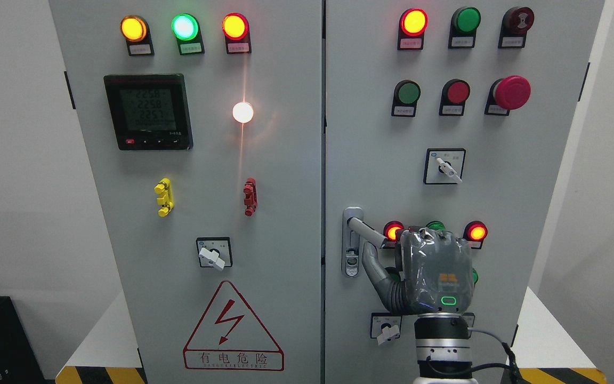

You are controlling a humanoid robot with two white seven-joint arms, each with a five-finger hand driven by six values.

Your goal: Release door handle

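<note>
The silver door handle [364, 227] sits on its lock plate [352, 261] at the left edge of the right cabinet door [520, 176]. Its lever points right and slightly down, and its end shows just left of my right hand [435, 266]. That hand comes up from the bottom edge with its back toward me. Its fingers curl forward to the right of the lever's end, while the thumb [373, 264] stretches up-left below the lever, apart from it. My left arm does not show.
Both cabinet doors stand shut, meeting at a seam [323, 186]. Lit red lamps [393, 231] [476, 232] flank the hand. A rotary switch [387, 328] sits beside my wrist. The left door carries a meter [148, 112] and a switch [213, 253].
</note>
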